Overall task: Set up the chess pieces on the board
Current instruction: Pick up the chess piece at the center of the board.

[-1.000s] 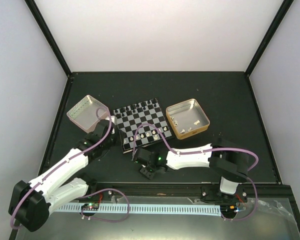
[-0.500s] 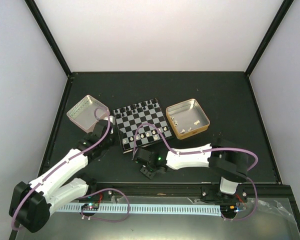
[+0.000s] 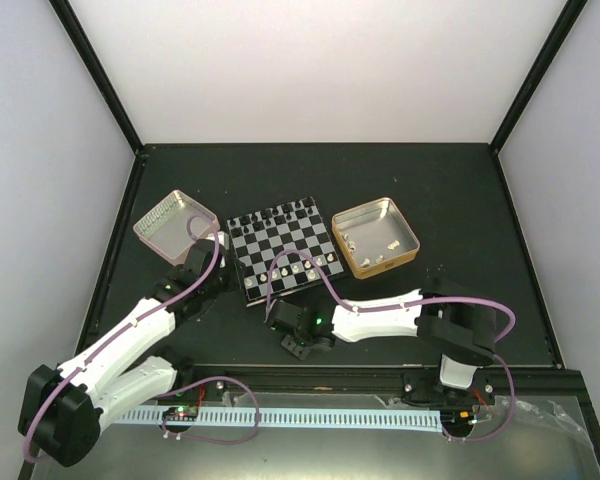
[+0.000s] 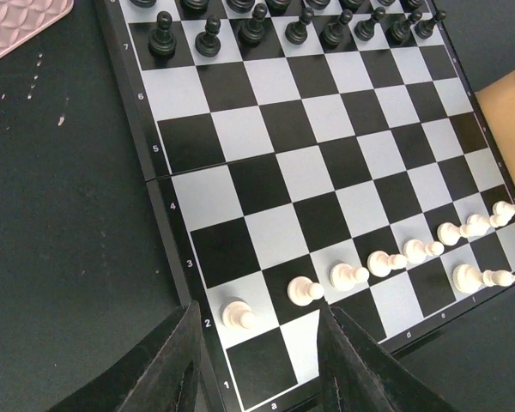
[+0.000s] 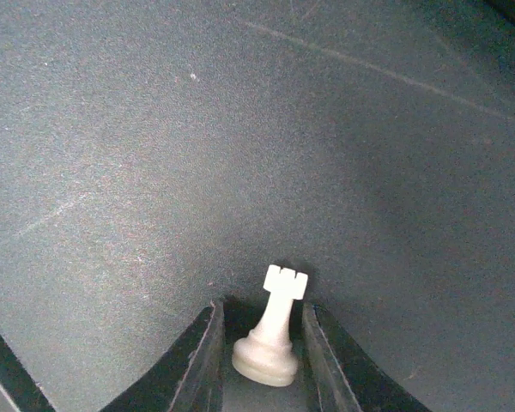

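Note:
The board (image 3: 280,243) lies mid-table with black chess pieces (image 3: 280,213) along its far edge and white pawns (image 3: 300,267) in a row near its front edge. In the left wrist view my left gripper (image 4: 259,313) hangs open over the board's (image 4: 318,172) near-left corner, its fingers either side of the corner pawn (image 4: 238,315). My right gripper (image 3: 280,318) is low over the dark table just in front of the board. Its jaws (image 5: 262,306) are shut on a white rook (image 5: 275,330), which stands slightly tilted between them.
A pale pink tin (image 3: 175,225) sits left of the board, close to my left arm. A gold-rimmed tin (image 3: 375,235) with several loose white pieces stands to the right. One white piece (image 4: 468,277) stands on the board's first rank behind the pawns.
My right gripper's jaws have closed in on the white rook. Both arms have barely shifted.

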`<action>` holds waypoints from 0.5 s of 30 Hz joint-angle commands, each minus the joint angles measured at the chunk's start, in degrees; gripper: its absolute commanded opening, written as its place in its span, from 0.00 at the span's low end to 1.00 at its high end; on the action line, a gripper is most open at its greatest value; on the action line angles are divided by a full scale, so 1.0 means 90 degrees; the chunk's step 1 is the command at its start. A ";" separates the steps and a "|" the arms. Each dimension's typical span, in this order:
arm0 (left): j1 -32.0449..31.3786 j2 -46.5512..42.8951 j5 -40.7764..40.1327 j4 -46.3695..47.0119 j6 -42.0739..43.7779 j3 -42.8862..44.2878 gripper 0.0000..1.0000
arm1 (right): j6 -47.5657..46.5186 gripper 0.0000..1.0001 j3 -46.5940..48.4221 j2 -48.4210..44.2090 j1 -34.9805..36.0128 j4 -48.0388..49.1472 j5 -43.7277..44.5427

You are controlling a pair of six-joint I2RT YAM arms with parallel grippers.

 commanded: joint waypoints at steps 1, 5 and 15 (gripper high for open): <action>0.0071 -0.0104 0.0107 0.0074 -0.0066 -0.0027 0.39 | 0.0121 0.25 -0.0196 -0.0051 0.0052 -0.0230 0.0224; 0.0071 -0.0105 0.0151 0.0085 -0.0072 -0.0024 0.39 | 0.0217 0.24 -0.0251 -0.0112 0.0055 -0.0249 0.0268; 0.0083 -0.0114 0.0270 0.0109 -0.0095 -0.0013 0.40 | 0.0417 0.08 -0.0325 -0.0180 0.0052 -0.0174 0.0344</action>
